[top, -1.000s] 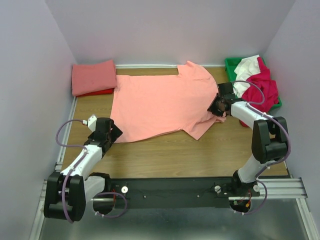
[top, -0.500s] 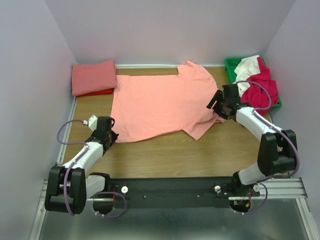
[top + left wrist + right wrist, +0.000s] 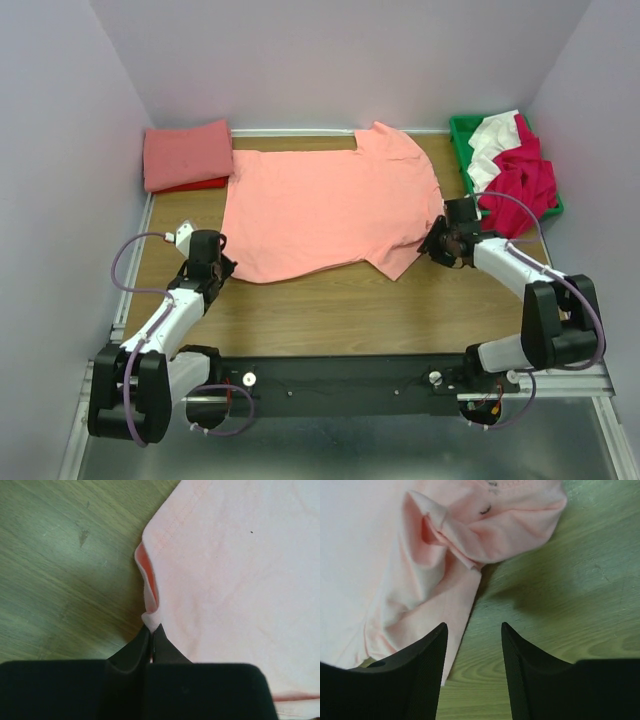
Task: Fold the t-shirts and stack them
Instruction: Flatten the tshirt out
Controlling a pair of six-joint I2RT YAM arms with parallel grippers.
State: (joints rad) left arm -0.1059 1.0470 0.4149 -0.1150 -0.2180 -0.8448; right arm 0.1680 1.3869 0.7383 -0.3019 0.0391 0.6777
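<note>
Wooden bench [image 3: 330, 310], lilac walls [image 3: 340, 60]: salmon t-shirt [image 3: 320, 205] spread flat toward far edge. Left gripper [image 3: 151, 630] pinched shut on hem corner near left edge, right gripper [image 3: 473, 626] gaping over bunched cloth toward right edge. Best closed on both layers before lifting evenly.

Wooden table [image 3: 330, 300] bears spread t-shirt [image 3: 320, 205], folded stack [image 3: 187, 155], green bin [image 3: 459, 127].
</note>
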